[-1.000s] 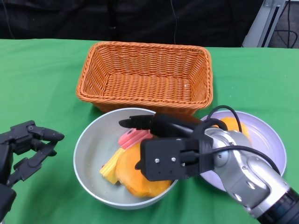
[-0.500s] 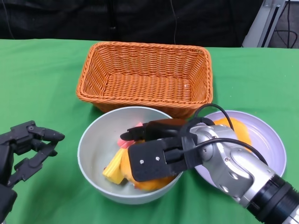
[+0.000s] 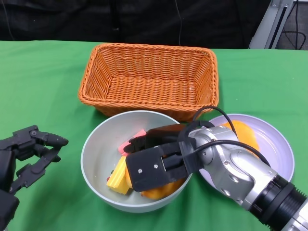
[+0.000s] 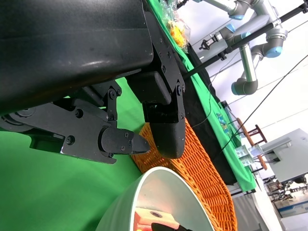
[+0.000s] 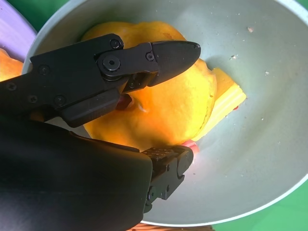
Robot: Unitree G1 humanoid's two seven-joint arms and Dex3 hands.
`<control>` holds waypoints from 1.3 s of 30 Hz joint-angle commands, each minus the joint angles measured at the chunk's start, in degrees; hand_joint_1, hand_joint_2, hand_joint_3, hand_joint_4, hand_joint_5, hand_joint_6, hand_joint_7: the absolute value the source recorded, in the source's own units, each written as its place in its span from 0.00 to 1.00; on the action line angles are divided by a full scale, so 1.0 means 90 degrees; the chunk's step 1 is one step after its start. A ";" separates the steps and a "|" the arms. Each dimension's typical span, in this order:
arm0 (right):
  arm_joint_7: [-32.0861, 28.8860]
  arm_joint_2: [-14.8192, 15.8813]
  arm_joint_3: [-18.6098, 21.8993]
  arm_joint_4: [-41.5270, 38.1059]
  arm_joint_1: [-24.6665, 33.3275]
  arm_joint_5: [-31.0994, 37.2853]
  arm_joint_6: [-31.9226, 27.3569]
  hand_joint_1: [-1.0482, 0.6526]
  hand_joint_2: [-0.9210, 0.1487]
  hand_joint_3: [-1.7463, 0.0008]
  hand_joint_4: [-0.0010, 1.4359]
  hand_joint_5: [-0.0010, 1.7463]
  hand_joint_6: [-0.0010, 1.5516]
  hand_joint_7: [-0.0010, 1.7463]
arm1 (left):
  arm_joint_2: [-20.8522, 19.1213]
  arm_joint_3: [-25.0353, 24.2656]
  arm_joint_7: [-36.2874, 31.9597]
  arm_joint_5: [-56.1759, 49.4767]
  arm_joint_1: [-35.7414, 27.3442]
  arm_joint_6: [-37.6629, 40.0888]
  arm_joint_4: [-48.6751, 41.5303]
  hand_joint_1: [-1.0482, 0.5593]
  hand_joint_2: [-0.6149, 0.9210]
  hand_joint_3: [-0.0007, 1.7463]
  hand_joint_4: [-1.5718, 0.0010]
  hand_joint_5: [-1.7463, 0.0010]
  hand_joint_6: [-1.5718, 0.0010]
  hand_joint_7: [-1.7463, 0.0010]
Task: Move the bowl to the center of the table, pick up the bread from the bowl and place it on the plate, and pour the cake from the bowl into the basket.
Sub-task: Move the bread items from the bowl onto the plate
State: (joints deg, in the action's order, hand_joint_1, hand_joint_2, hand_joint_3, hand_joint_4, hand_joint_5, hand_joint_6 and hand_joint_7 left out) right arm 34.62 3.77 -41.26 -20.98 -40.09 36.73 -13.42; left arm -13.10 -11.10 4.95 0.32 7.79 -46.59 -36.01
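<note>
Fingers of the left robot hand [image 3: 24, 156] drawn together over green counter [image 3: 43, 86], holding nothing, beside the smooth pale round bowl [image 3: 96, 154]. Inside it, the right robot hand [image 3: 154, 161] is spread open over the glossy orange bread [image 5: 168, 103], a rounded lump; it is not gripping it. A yellow cake [image 3: 117, 175] wedge points toward the bowl's near-left rim. Behind stands the woven orange basket [image 3: 149, 79]; rightmost, the lavender plate [image 3: 274, 144] carries another orange piece.
</note>
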 commanded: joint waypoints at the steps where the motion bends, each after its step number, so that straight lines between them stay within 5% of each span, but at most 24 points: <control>1: 0.0026 0.0122 -0.0203 0.0196 0.0138 0.0226 0.0056 0.06 0.00 0.88 0.09 0.03 0.25 0.03 | -0.0052 -0.0018 -0.0039 0.0033 -0.0028 0.0039 0.0025 0.62 1.00 0.16 0.47 0.32 0.42 0.56; 12: -0.1003 0.0241 -0.0063 0.1477 0.0740 0.0852 0.0165 0.08 0.00 0.88 0.13 0.04 0.24 0.00 | -0.0069 0.0008 -0.0034 0.0042 -0.0002 0.0012 -0.0036 0.61 1.00 0.15 0.47 0.32 0.42 0.56; 21: 0.0035 0.0232 0.0274 0.2319 0.0650 0.0475 -0.0314 0.07 0.00 0.87 0.12 0.03 0.22 0.00 | -0.0066 0.0021 -0.0051 0.0019 0.0014 -0.0003 -0.0011 0.59 1.00 0.15 0.46 0.32 0.42 0.55; 30: 0.1338 0.0408 0.0119 0.2498 0.0211 0.0670 -0.0802 0.05 0.00 0.88 0.13 0.03 0.24 0.01 | -0.0060 0.0024 -0.0110 -0.0042 -0.0003 0.0013 -0.0015 0.60 1.00 0.16 0.47 0.33 0.42 0.56; 39: 0.1250 0.0484 -0.0182 0.2228 0.0160 0.1068 -0.0601 0.04 0.00 0.88 0.11 0.02 0.25 0.01 | -0.0068 0.0026 -0.0048 0.0023 0.0013 0.0023 -0.0050 0.61 1.00 0.16 0.47 0.33 0.42 0.56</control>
State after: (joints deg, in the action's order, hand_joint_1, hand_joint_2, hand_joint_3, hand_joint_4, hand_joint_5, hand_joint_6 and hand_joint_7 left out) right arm 46.62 7.50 -41.92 -0.15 -37.69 45.34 -19.49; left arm -13.09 -10.53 4.51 -0.15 7.85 -46.56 -36.15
